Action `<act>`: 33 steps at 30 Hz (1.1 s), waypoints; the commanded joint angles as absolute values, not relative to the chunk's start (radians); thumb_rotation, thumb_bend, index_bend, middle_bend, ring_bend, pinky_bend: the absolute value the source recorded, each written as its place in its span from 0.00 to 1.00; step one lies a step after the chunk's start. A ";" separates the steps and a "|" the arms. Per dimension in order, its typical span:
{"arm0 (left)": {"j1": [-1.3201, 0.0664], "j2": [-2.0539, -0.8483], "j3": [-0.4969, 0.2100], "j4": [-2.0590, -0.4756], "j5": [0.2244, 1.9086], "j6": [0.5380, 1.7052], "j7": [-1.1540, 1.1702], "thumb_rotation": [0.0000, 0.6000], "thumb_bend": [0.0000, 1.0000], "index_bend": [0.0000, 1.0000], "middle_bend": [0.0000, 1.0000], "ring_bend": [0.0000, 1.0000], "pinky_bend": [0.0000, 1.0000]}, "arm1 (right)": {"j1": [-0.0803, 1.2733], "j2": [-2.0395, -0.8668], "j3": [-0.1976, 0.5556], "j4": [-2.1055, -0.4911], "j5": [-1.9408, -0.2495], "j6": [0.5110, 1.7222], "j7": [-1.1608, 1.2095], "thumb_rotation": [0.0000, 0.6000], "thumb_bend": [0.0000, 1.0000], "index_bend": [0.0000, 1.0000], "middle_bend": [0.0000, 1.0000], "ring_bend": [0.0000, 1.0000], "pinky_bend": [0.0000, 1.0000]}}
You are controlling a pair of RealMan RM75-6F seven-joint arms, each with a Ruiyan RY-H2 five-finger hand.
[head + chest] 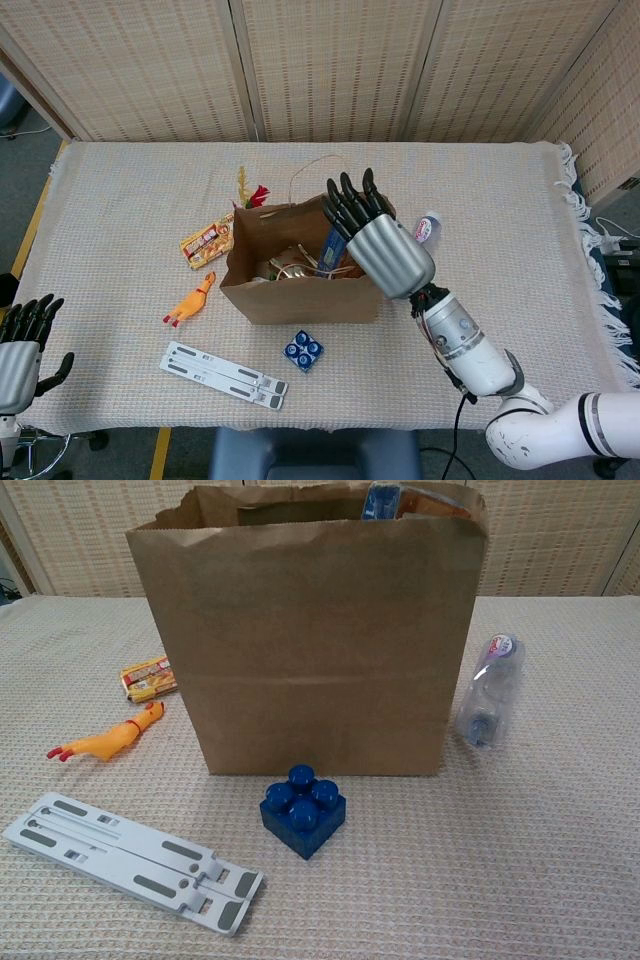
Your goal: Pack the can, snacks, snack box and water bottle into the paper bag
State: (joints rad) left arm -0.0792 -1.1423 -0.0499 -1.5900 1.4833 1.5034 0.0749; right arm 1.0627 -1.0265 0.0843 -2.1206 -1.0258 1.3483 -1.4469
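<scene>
The brown paper bag stands upright mid-table. The orange and blue snack box sits inside it at the right, its top edge just above the rim. My right hand hovers over the bag's right end with fingers spread, holding nothing. The water bottle lies right of the bag, partly hidden by that hand in the head view. A snack pack lies left of the bag. My left hand waits open at the table's near-left corner. Other bag contents are unclear.
A yellow rubber chicken lies left of the bag. A blue toy brick sits in front of it. A white folding stand lies at the near left. A red and yellow trinket lies behind the bag.
</scene>
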 commanded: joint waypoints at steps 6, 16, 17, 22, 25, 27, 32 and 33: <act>-0.078 -1.145 -0.050 -1.593 1.482 1.506 0.084 1.00 0.38 0.05 0.00 0.00 0.00 | 0.803 -0.879 0.035 -2.124 -1.078 1.337 -0.902 1.00 0.00 0.00 0.00 0.00 0.15; -0.076 -1.150 -0.053 -1.595 1.478 1.511 0.099 1.00 0.38 0.05 0.00 0.00 0.00 | 0.704 -0.905 -0.098 -1.845 -1.307 1.097 -0.595 1.00 0.00 0.00 0.00 0.01 0.15; -0.076 -1.150 -0.053 -1.595 1.478 1.511 0.099 1.00 0.38 0.05 0.00 0.00 0.00 | 0.705 -0.920 -0.104 -1.823 -1.310 1.071 -0.597 1.00 0.00 0.00 0.00 0.01 0.15; -0.077 -1.151 -0.054 -1.595 1.476 1.510 0.100 1.00 0.38 0.05 0.00 0.00 0.00 | 0.726 -1.024 -0.118 -1.702 -1.290 0.945 -0.665 1.00 0.00 0.00 0.00 0.01 0.15; -0.077 -1.151 -0.055 -1.594 1.476 1.510 0.098 1.00 0.38 0.05 0.00 0.00 0.00 | 0.735 -1.099 -0.104 -1.639 -1.266 0.911 -0.701 1.00 0.00 0.00 0.00 0.01 0.15; -0.077 -1.150 -0.055 -1.594 1.475 1.509 0.096 1.00 0.38 0.05 0.00 0.00 0.00 | 0.743 -1.149 -0.088 -1.603 -1.249 0.900 -0.724 1.00 0.00 0.00 0.00 0.01 0.15; -0.078 -1.149 -0.056 -1.594 1.474 1.506 0.093 1.00 0.38 0.05 0.00 0.00 0.00 | 0.766 -1.245 -0.045 -1.543 -1.197 0.888 -0.790 1.00 0.00 0.00 0.00 0.01 0.15; -0.078 -1.149 -0.056 -1.594 1.474 1.506 0.093 1.00 0.38 0.05 0.00 0.00 0.00 | 0.772 -1.260 -0.038 -1.535 -1.181 0.882 -0.801 1.00 0.00 0.00 0.00 0.01 0.15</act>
